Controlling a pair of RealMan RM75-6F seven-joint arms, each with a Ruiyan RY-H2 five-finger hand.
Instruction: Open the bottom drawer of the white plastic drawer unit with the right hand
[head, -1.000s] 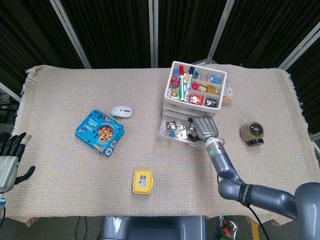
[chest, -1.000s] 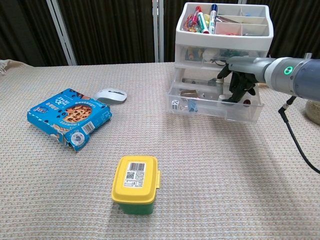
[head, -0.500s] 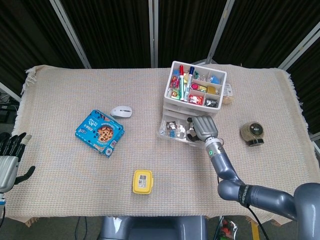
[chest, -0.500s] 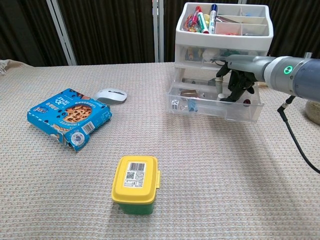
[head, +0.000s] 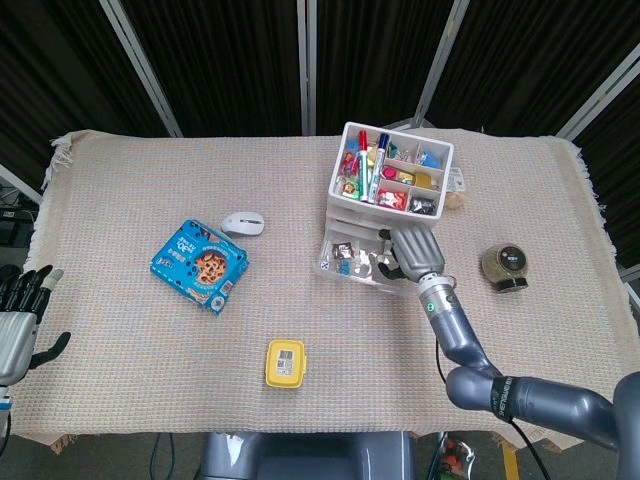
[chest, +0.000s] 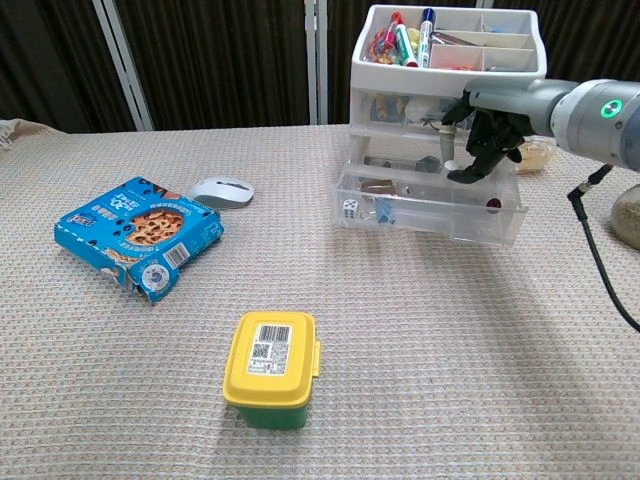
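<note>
The white plastic drawer unit (head: 388, 195) (chest: 447, 95) stands at the back right, with a top tray full of pens and small items. Its bottom drawer (head: 352, 264) (chest: 430, 208) is pulled out toward me, showing a die and small bits inside. My right hand (head: 411, 250) (chest: 486, 130) hovers over the drawer's right part, level with the middle drawer, fingers bent downward and holding a white-tipped grey stick. Its fingertips (chest: 458, 177) are just above the drawer's contents. My left hand (head: 16, 322) hovers at the table's near left edge, fingers spread, empty.
A blue cookie box (head: 200, 265) (chest: 138, 232) and a white mouse (head: 243, 223) (chest: 220, 190) lie on the left. A yellow-lidded container (head: 285, 363) (chest: 271, 367) sits near the front. A dark-capped jar (head: 506, 266) stands right of the unit.
My right hand has lifted up out of the open bottom drawer and moved slightly right. The drawer stays pulled out. The left hand has not moved.
</note>
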